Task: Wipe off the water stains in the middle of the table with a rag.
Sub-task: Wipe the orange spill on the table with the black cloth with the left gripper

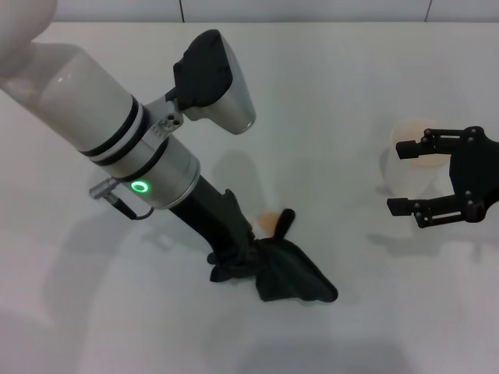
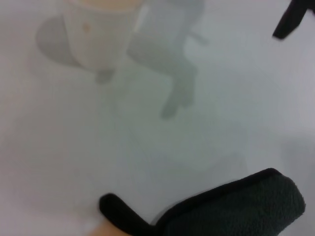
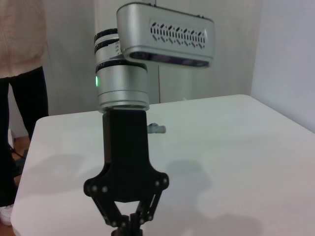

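Note:
The black rag [image 1: 295, 274] lies bunched on the white table [image 1: 327, 93] near its middle, with my left gripper [image 1: 236, 262] shut on its left end. Its stub [image 1: 286, 222] sticks up beside the water stains [image 1: 267, 225], a small orange blot partly covered by the cloth. In the left wrist view the rag [image 2: 241, 206] fills the lower edge, and an orange patch of the stains [image 2: 106, 230] shows by the stub. The right wrist view shows the left gripper [image 3: 127, 222] from the front, fingers drawn together. My right gripper [image 1: 394, 177] hovers open at the right, apart from the rag.
A white cup [image 1: 413, 160] holding something orange stands right behind the right gripper's fingers; it also shows in the left wrist view [image 2: 98, 34]. A person [image 3: 22, 59] stands beyond the table's far end.

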Controlling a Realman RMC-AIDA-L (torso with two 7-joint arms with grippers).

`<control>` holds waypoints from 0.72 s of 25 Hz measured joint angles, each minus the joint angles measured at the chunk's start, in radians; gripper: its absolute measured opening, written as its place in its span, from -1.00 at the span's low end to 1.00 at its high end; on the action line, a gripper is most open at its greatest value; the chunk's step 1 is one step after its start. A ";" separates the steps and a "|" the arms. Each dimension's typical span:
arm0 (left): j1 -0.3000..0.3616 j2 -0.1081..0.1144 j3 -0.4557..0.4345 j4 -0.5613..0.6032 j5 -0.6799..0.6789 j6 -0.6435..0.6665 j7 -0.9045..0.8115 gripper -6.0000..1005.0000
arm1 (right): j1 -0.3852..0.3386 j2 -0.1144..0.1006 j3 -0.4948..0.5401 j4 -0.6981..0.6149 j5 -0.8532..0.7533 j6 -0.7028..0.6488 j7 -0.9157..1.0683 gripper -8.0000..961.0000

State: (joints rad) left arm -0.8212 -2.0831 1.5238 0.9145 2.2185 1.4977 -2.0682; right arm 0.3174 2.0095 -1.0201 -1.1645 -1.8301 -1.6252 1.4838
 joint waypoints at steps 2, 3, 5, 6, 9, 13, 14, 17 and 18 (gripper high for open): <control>0.003 0.000 -0.002 -0.001 0.024 -0.002 -0.013 -0.78 | 0.000 0.000 0.001 -0.001 0.000 0.000 0.000 0.76; 0.004 0.000 -0.003 -0.002 0.039 -0.005 -0.021 -0.78 | -0.001 0.000 0.002 -0.002 0.000 0.000 0.000 0.76; 0.005 0.000 -0.006 -0.009 0.075 -0.021 -0.042 -0.78 | -0.003 0.000 0.005 -0.002 0.000 0.000 -0.001 0.76; 0.005 0.000 -0.007 -0.012 0.089 -0.029 -0.052 -0.78 | -0.003 -0.001 0.006 -0.003 0.000 0.000 -0.001 0.76; 0.006 0.000 -0.008 -0.023 0.126 -0.064 -0.075 -0.77 | -0.002 -0.001 0.006 -0.003 0.000 0.000 -0.001 0.76; 0.006 0.000 -0.008 -0.027 0.160 -0.122 -0.103 -0.77 | -0.001 -0.001 0.006 -0.003 0.000 0.001 -0.001 0.76; 0.006 0.000 -0.008 -0.027 0.164 -0.138 -0.110 -0.77 | -0.001 -0.001 0.006 -0.002 0.000 0.001 -0.001 0.76; 0.007 0.000 -0.008 -0.027 0.169 -0.196 -0.126 -0.76 | -0.001 -0.002 0.006 -0.001 0.000 0.002 -0.001 0.76; 0.007 0.000 -0.008 -0.027 0.170 -0.212 -0.130 -0.76 | -0.001 -0.002 0.006 0.000 0.000 0.002 -0.001 0.76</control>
State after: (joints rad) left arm -0.8145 -2.0831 1.5154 0.8877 2.3881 1.2856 -2.1982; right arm 0.3167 2.0079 -1.0139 -1.1650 -1.8301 -1.6231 1.4833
